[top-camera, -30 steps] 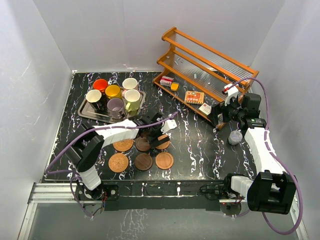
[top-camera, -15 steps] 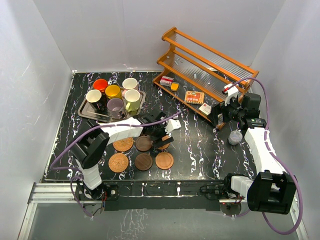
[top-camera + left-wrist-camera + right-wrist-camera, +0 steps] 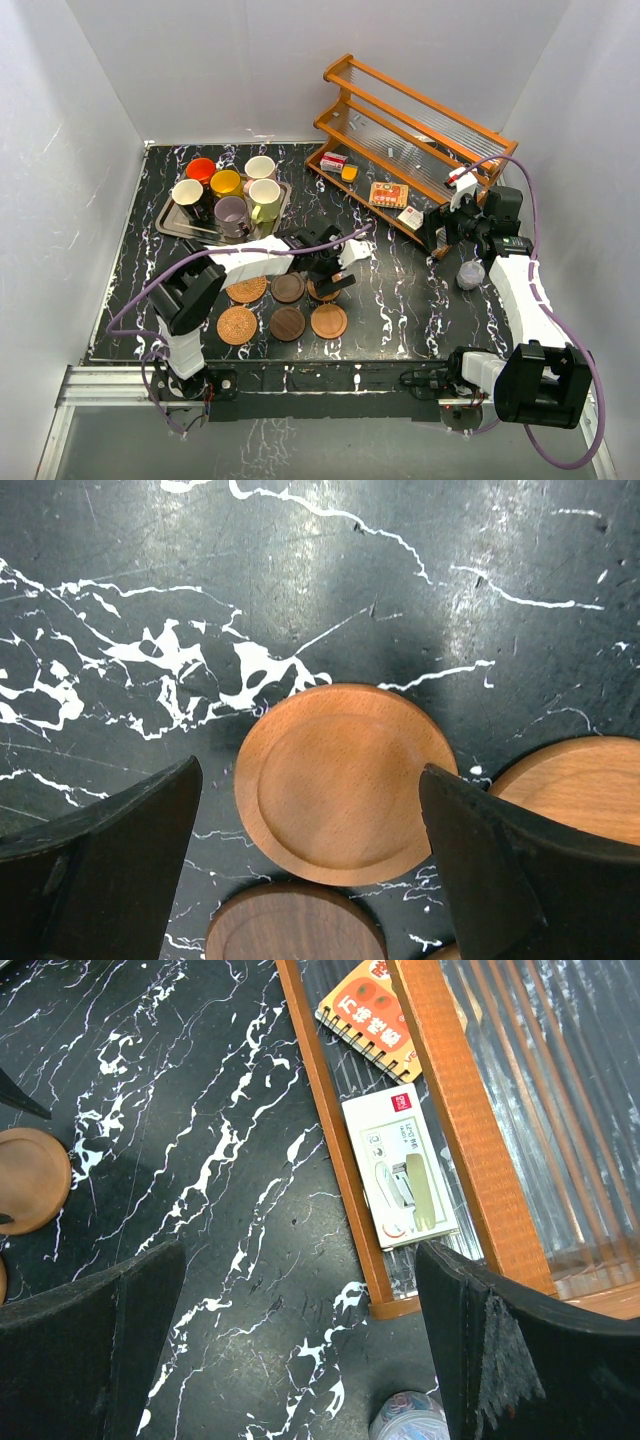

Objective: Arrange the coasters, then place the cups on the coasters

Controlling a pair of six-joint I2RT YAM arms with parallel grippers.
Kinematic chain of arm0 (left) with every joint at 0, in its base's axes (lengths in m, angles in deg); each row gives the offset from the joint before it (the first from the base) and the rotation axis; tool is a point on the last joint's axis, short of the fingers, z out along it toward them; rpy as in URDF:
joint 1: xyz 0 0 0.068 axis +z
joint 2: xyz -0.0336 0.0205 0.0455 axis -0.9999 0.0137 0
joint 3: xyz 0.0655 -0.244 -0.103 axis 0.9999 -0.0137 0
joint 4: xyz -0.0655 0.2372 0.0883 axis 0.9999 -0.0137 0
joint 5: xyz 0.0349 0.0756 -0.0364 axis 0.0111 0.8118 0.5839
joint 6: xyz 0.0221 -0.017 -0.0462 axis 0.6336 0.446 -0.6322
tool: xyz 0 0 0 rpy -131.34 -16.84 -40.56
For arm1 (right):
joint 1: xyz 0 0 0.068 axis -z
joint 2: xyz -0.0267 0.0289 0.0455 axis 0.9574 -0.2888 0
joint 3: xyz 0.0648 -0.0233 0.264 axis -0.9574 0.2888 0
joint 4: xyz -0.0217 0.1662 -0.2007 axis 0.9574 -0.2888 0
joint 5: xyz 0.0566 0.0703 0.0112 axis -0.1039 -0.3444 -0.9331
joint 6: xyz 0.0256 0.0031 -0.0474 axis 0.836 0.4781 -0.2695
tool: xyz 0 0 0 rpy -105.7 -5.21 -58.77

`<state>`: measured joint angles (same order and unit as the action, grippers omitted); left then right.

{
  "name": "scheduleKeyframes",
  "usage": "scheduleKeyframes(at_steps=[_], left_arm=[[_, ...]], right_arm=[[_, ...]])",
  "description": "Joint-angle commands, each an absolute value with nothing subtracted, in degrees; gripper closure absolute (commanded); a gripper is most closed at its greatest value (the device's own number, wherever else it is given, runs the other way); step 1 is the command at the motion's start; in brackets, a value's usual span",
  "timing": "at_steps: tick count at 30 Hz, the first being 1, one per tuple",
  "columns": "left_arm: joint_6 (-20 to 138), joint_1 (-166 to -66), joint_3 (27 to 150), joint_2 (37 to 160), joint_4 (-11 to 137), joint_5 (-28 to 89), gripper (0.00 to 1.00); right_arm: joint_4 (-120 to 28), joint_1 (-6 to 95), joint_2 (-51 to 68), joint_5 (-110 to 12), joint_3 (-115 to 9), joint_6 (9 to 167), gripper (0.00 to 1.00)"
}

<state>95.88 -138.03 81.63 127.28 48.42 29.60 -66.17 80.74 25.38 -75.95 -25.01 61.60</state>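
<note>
Coasters [image 3: 287, 323] lie in two rows of three on the marble table [image 3: 400, 290] in the top view: woven tan on the left, dark brown in the middle, orange-brown on the right. We see the left gripper [image 3: 330, 278] over the far right end of the rows. Six mugs [image 3: 232, 212] stand on a metal tray [image 3: 170, 225] behind. The right gripper [image 3: 438, 232] hangs near a wooden rack [image 3: 420, 130].

From the left wrist, we see its fingers [image 3: 100, 870] spread wide either side of an orange-brown coaster [image 3: 345, 783] that lies flat on the marble, pinching nothing.

From the right wrist, we see those fingers [image 3: 500, 1360] spread too, empty above the table, beside a white box [image 3: 400, 1170] on the rack's bottom shelf.
</note>
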Motion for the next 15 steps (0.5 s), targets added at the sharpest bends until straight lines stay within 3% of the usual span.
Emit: scheduleKeyframes(at_steps=[1,15], left_arm=[[95.0,-139.3,82.9,129.7,47.2,27.9,0.11],[93.6,-139.2,83.7,131.0,48.6,32.2,0.12]], right_arm=[[-63.6,81.0,25.8,-76.5,-25.2,61.1,0.02],[-63.7,81.0,25.7,-76.7,-25.2,61.0,0.02]])
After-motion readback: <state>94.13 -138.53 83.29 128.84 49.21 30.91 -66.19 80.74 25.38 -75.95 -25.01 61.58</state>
